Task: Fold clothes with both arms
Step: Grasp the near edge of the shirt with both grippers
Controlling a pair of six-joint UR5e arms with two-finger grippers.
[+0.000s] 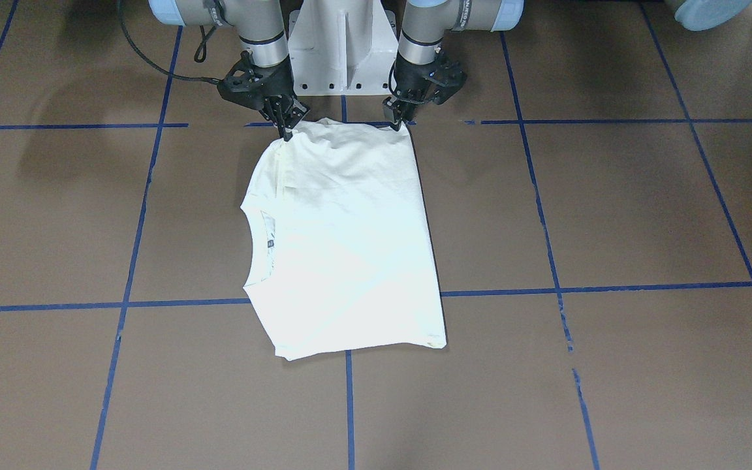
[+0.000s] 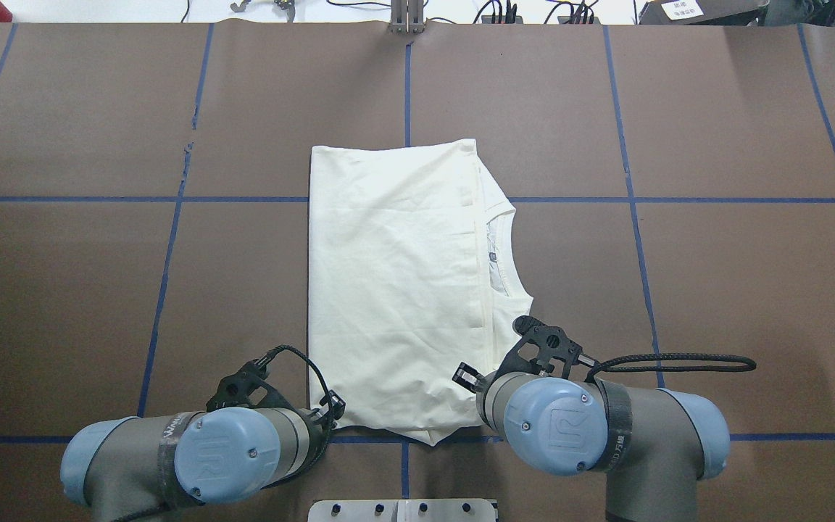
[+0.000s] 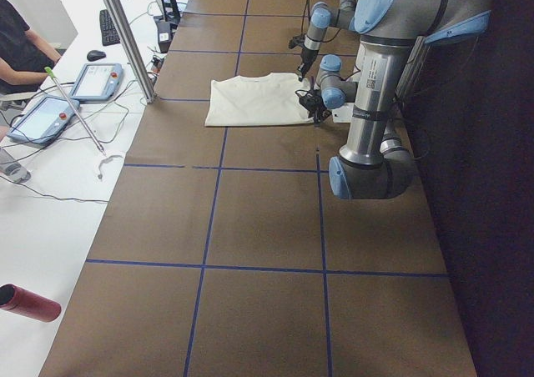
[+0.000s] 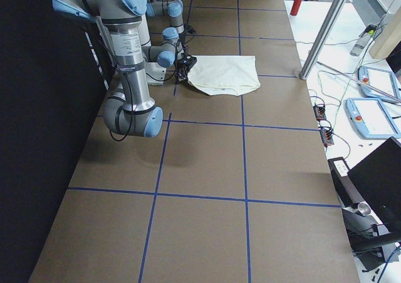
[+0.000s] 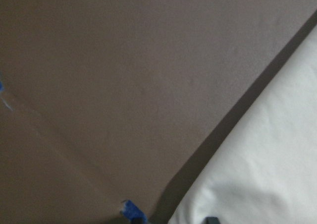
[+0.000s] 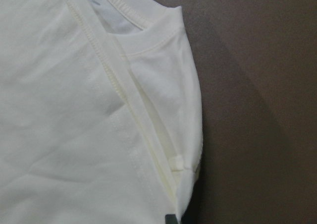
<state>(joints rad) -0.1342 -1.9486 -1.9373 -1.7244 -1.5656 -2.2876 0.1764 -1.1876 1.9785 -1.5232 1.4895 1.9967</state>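
Note:
The cream shirt (image 1: 343, 241) lies folded into a rectangle at the table's middle, plain side up, with its collar (image 2: 504, 246) toward my right. No print shows. My left gripper (image 1: 397, 124) is closing on the near corner of the shirt on my left side. My right gripper (image 1: 286, 132) is shut on the near corner by the shoulder seam. The cloth puckers a little between the two grippers. In the right wrist view the shoulder seam (image 6: 133, 110) runs up from a dark fingertip at the bottom edge. The left wrist view shows the shirt's edge (image 5: 267, 174) against the brown table.
The white pedestal base (image 1: 343, 46) stands just behind the shirt's near edge. A black cable (image 2: 678, 360) loops out beside my right wrist. Blue tape lines (image 1: 350, 405) grid the brown tabletop. A side desk holds tablets (image 3: 42, 118), and a person sits there.

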